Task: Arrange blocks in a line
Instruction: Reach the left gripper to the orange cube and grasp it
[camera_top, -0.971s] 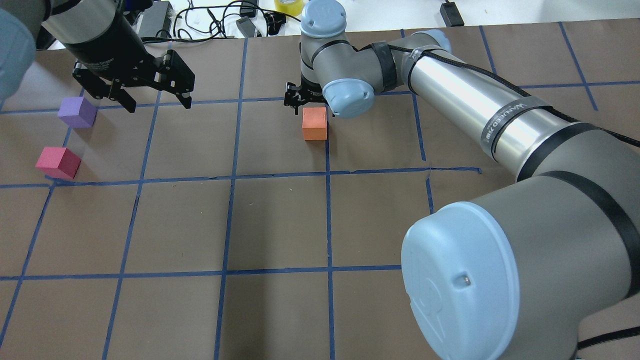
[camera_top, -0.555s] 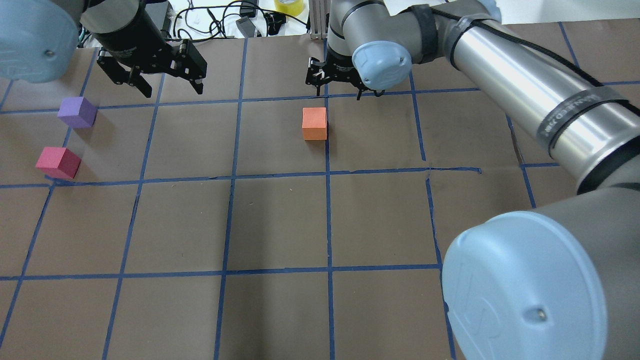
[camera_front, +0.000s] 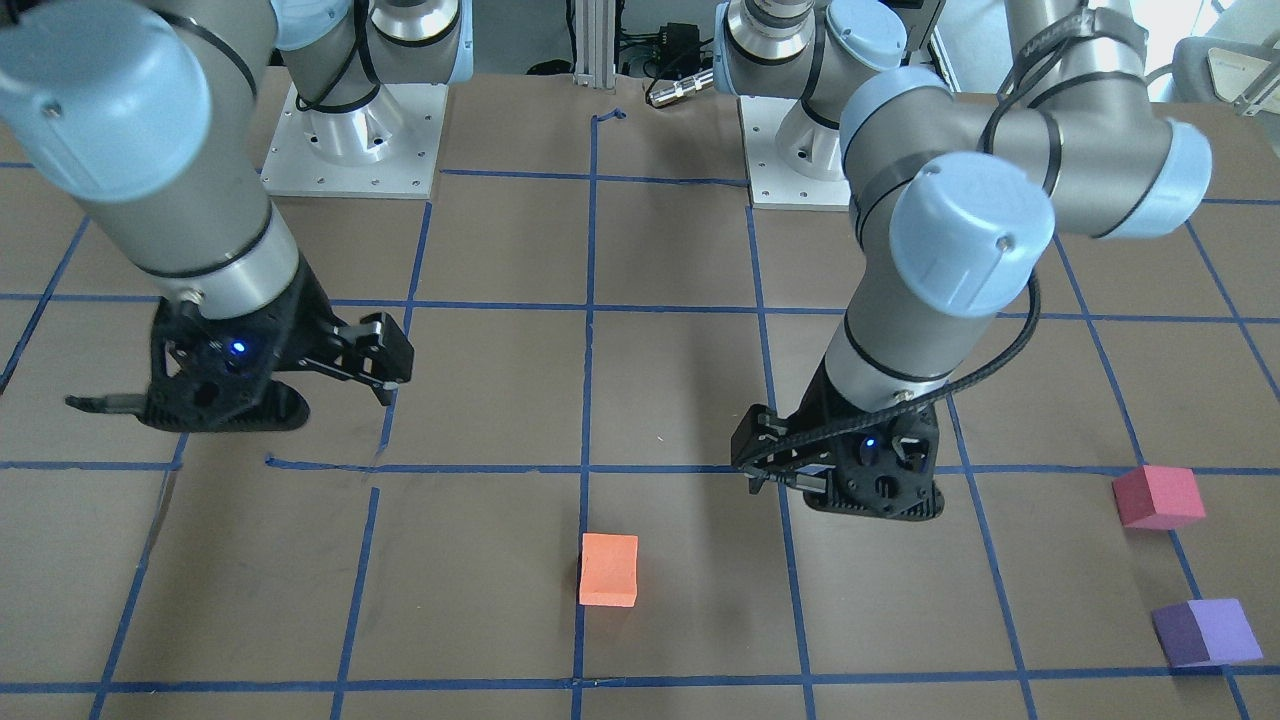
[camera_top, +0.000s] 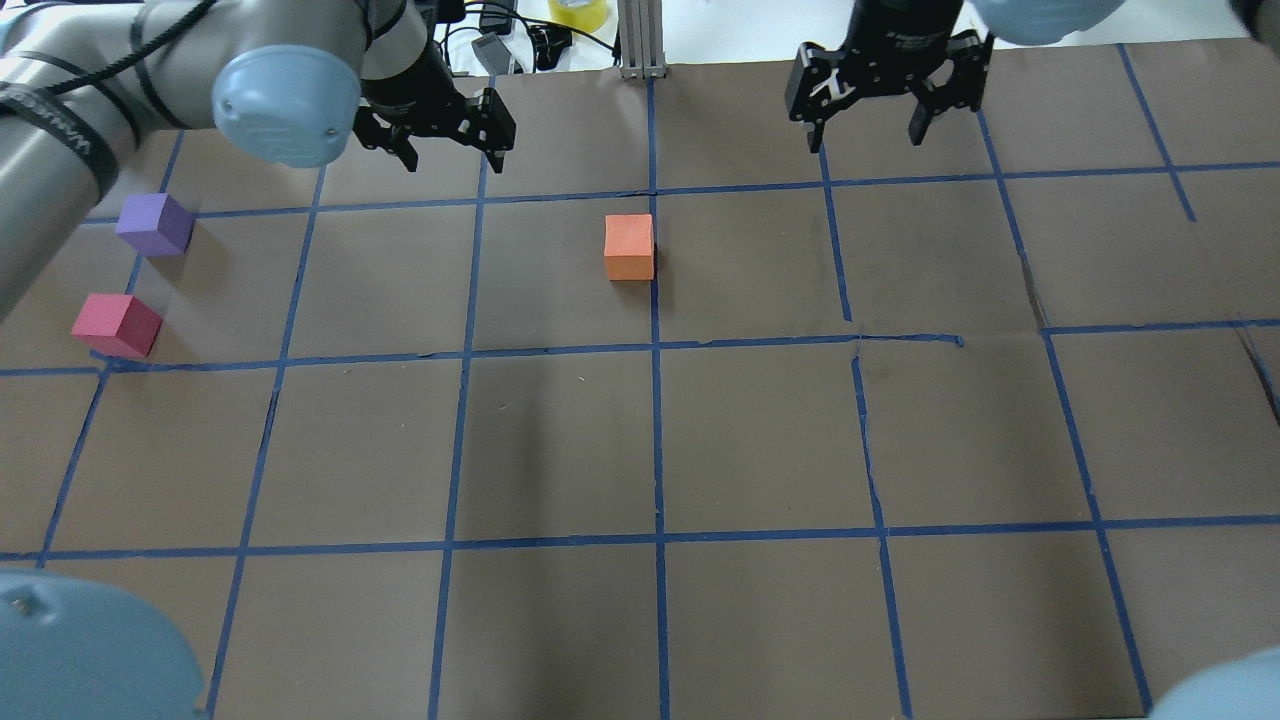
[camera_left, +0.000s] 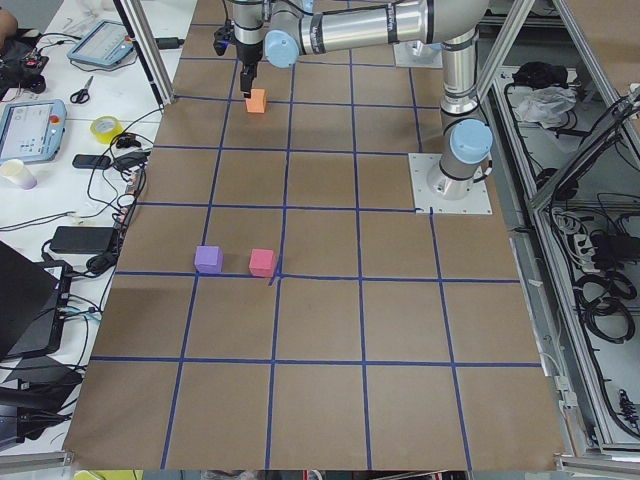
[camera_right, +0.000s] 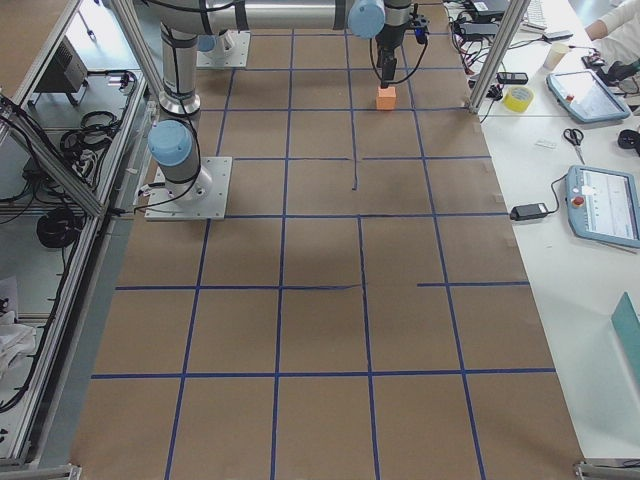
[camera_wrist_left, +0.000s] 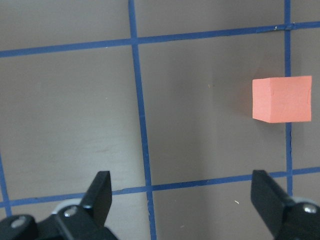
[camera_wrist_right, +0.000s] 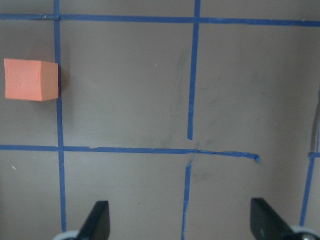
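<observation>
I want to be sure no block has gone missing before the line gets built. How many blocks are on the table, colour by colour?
orange block: 1
pinkish-red block: 1
purple block: 1
Total: 3 blocks

Three blocks lie on the table (camera_top: 560, 440): one orange block (camera_top: 629, 247), one pinkish-red block (camera_top: 116, 325) and one purple block (camera_top: 153, 224). Two arms reach over it, the left arm (camera_front: 895, 330) and the right arm (camera_front: 185, 215), each with one gripper (two in all: the left gripper (camera_top: 453, 158), the right gripper (camera_top: 865, 142)). The side bench (camera_right: 560, 260) holds two pendants, a near pendant (camera_right: 603, 206) and a far pendant (camera_right: 583, 95), one yellow tape roll (camera_right: 518, 98), one pair of scissors (camera_right: 572, 137) and one cup (camera_right: 555, 55).
</observation>
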